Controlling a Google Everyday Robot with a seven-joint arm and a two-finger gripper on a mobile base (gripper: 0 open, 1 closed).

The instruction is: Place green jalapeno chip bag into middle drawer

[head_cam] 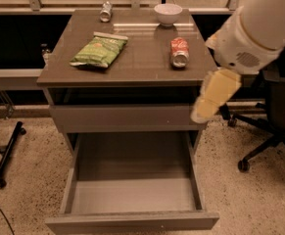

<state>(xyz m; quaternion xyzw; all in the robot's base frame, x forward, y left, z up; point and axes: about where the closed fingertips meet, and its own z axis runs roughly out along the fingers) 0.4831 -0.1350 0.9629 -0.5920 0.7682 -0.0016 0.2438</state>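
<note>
The green jalapeno chip bag (99, 51) lies flat on the left part of the cabinet top (132, 67). The middle drawer (132, 197) is pulled open below, and its floor is bare. My arm reaches in from the upper right. Its cream-coloured gripper (201, 112) hangs down at the cabinet's right front corner, higher than the cabinet top. It is well to the right of the bag and does not touch it.
A red soda can (179, 52) lies on the right of the top. A white bowl (168, 13) stands and a silver can (106, 11) lies at the back. An office chair (269, 126) is at the right, and a black stand foot (7, 153) at the left.
</note>
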